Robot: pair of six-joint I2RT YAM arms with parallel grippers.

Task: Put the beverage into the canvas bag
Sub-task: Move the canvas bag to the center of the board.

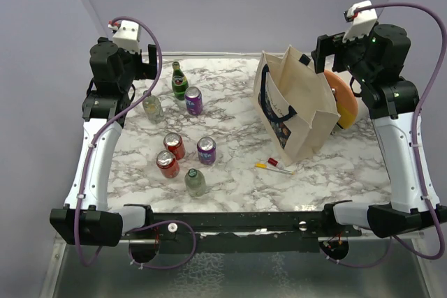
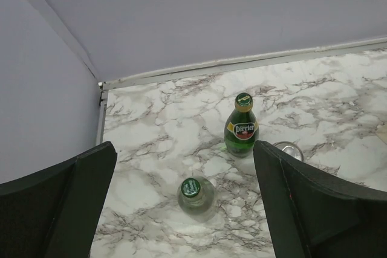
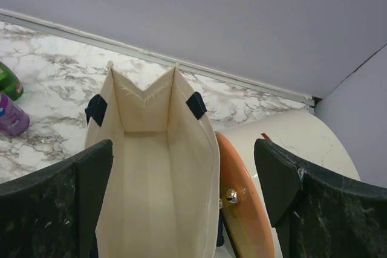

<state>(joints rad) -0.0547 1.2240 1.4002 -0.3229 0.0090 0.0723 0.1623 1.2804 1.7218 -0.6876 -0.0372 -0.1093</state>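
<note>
1. Marble table (image 1: 349, 165) holds the bag (image 1: 307, 116) upright at right, mouth facing up.
2. Green bottle (image 2: 242, 126) stands upright, cap up, far left.
3. Left gripper (image 2: 184, 149) and right gripper (image 3: 182, 146) gape, empty.

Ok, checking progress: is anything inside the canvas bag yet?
From above, the canvas bag shows bare beige walls, no drink. Its floor is in view, and bare.
</note>
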